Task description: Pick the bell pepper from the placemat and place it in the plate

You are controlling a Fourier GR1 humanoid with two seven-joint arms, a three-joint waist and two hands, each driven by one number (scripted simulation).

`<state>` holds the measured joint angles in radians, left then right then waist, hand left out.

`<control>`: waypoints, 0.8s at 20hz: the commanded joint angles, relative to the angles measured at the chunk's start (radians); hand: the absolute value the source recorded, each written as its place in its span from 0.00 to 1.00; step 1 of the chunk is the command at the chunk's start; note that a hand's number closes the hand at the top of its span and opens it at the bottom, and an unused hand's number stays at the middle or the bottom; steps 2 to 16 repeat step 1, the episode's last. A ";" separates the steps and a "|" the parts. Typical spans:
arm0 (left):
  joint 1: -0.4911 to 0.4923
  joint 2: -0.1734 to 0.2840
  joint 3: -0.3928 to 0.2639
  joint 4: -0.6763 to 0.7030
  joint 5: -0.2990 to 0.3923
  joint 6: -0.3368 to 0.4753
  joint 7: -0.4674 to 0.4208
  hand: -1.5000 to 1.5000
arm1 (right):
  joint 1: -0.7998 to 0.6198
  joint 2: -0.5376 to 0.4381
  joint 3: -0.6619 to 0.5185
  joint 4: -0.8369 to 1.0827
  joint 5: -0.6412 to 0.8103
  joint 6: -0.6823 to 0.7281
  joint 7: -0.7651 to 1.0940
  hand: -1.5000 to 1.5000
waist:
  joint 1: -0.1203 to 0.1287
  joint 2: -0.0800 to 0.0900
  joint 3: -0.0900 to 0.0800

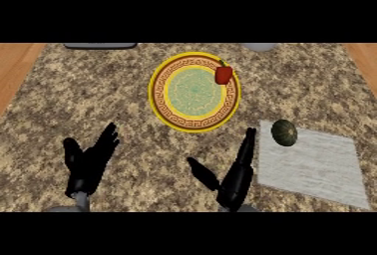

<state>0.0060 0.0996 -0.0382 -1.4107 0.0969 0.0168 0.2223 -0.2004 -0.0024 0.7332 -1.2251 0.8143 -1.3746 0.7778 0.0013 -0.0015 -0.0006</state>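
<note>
A red bell pepper (224,74) lies on the right side of the round yellow plate (166,102) with a green centre, far middle of the counter. The grey placemat (320,167) lies at the right, with a dark green round vegetable (284,132) on its far left corner. My right hand (237,174) is open, fingers straight and pointing away, just left of the placemat and below the plate, holding nothing. My left hand (88,162) rests open at the lower left, fingers up.
A dark flat object (100,46) sits at the counter's far left edge and a grey rounded object (260,47) at the far edge. Wooden floor (15,64) shows beyond both sides of the granite counter (88,89).
</note>
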 commanded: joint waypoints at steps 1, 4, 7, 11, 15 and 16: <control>0.012 -0.015 -0.015 -0.025 -0.026 0.018 -0.009 0.50 | 0.019 0.002 0.093 0.031 0.088 -0.106 0.141 0.00 | 0.004 0.000 0.000; 0.012 -0.015 -0.015 -0.025 -0.026 0.018 -0.009 0.50 | 0.019 0.002 0.093 0.031 0.088 -0.106 0.141 0.00 | 0.004 0.000 0.000; 0.012 -0.015 -0.015 -0.025 -0.026 0.018 -0.009 0.50 | 0.019 0.002 0.093 0.031 0.088 -0.106 0.141 0.00 | 0.004 0.000 0.000; 0.012 -0.015 -0.015 -0.025 -0.026 0.018 -0.009 0.50 | 0.019 0.002 0.093 0.031 0.088 -0.106 0.141 0.00 | 0.004 0.000 0.000; 0.012 -0.015 -0.015 -0.025 -0.026 0.018 -0.009 0.50 | 0.019 0.002 0.093 0.031 0.088 -0.106 0.141 0.00 | 0.004 0.000 0.000; 0.012 -0.015 -0.015 -0.025 -0.026 0.018 -0.009 0.50 | 0.019 0.002 0.093 0.031 0.088 -0.106 0.141 0.00 | 0.004 0.000 0.000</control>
